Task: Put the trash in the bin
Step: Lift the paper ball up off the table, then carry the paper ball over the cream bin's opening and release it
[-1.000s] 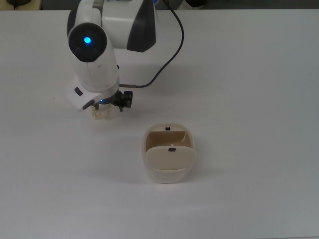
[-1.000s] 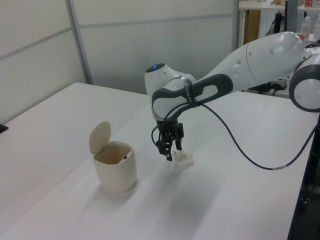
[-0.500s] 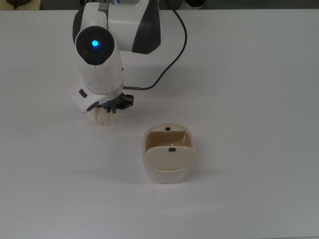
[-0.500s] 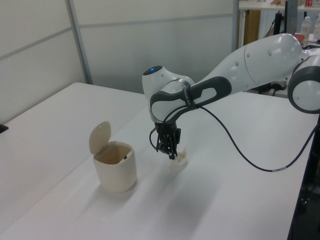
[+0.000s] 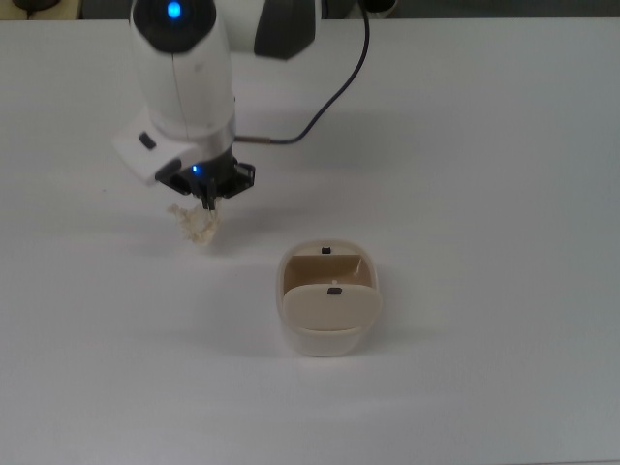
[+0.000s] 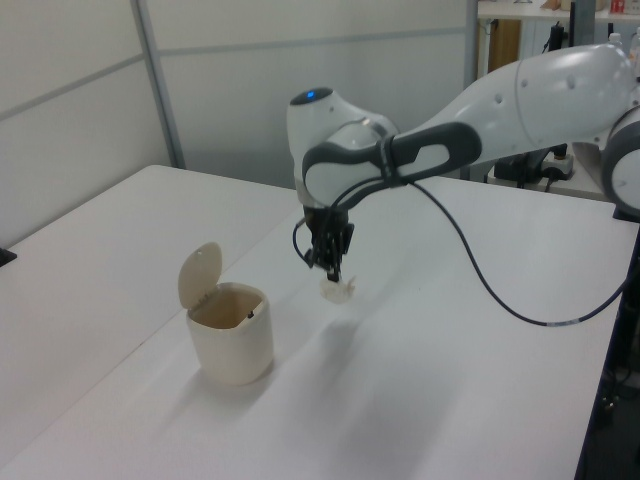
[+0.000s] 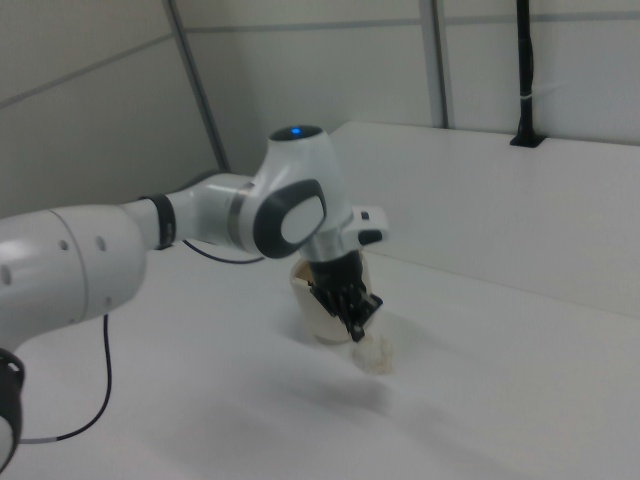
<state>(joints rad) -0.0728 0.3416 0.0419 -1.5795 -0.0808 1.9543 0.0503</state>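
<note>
In the right view the bin [image 7: 318,318] sits partly hidden behind the gripper [image 7: 358,328] and wrist, much of its wall and part of its rim showing. The top view cuts the arm [image 5: 184,68] off at the upper edge, and the left view loses the arm's base (past its right edge).

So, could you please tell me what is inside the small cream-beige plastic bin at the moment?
The small cream-beige plastic bin looks empty where visible: its flap is raised, showing bare inner walls. The bottom is hidden. The off-white tissue wad hangs outside it.
</note>
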